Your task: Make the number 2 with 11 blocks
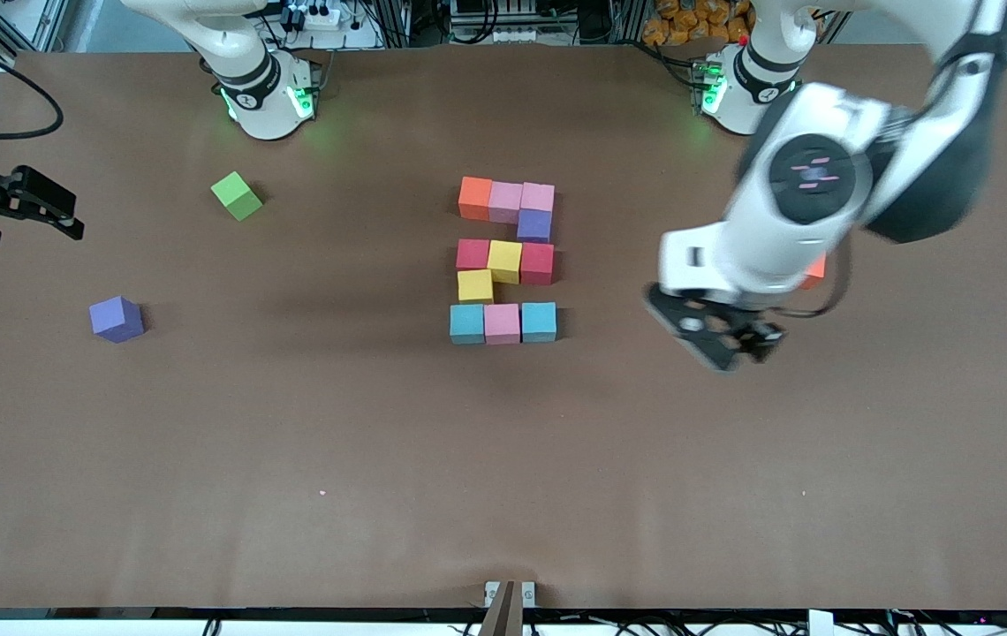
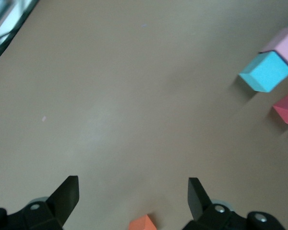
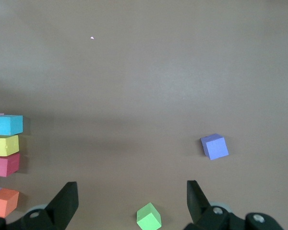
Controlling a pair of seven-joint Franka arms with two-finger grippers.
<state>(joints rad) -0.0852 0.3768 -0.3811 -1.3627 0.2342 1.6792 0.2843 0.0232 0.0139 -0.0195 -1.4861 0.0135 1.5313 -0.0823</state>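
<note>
Forming a blocky number 2 near the middle of the desk, eleven blocks touch in five rows while both grippers hang empty with fingers spread wide.

Farthest from the front camera runs the row of orange block, pink block and a second pink block; a purple block sits just under that last one. The middle row holds a red block, a yellow block and another red block. A second yellow block follows, then the nearest row: light blue block, third pink block, second light blue block. The left gripper hovers over bare desk toward the left arm's end, a loose orange cube below it. The right gripper waits over the desk edge at the right arm's end, near a green cube and a spare purple cube.
</note>
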